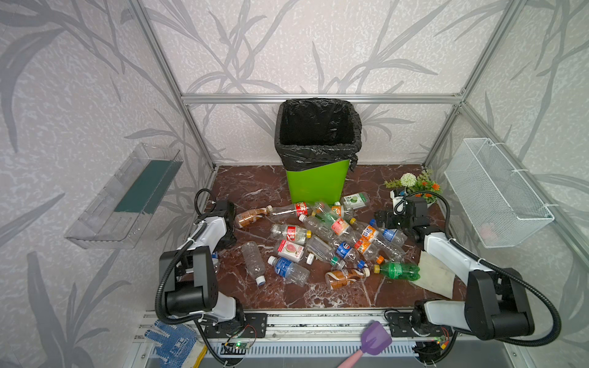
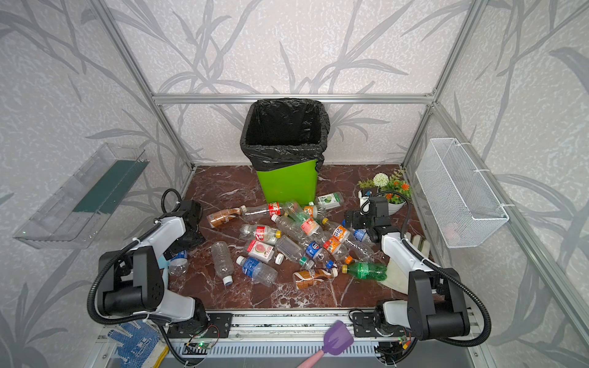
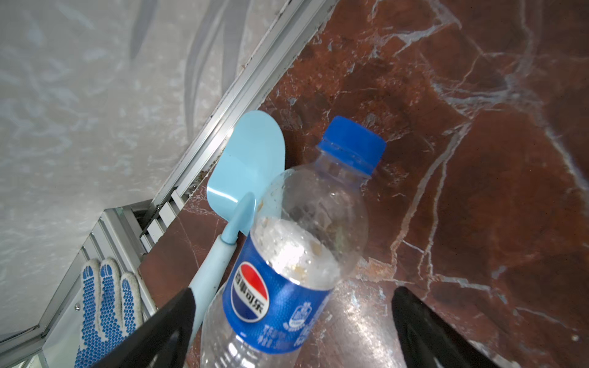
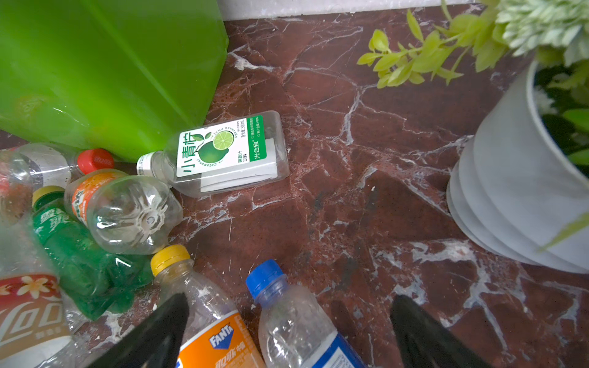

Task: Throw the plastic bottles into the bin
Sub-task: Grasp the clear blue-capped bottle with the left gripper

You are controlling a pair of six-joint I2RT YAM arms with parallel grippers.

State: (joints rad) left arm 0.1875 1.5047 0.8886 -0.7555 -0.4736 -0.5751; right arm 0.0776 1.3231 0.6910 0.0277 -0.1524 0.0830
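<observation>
Between left fingers [image 3: 159,331], blue-capped Pepsi bottle [image 3: 296,242]

Both top views face down from the front, sharing the red-brown marble tabletop [image 1: 251,188]; 2 wrist views sit close above.

Plastic bottles [image 1: 291,232] mostly clear, lying jumbled on sides before upright lime-green bin [image 1: 315,184], black bag over rim.

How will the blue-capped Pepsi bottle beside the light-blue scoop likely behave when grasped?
The Pepsi bottle looks empty, so probably light. Its round body lies on its side on the marble tabletop, so it may roll or slip. With the blue cap on, it likely resists crushing.
</observation>
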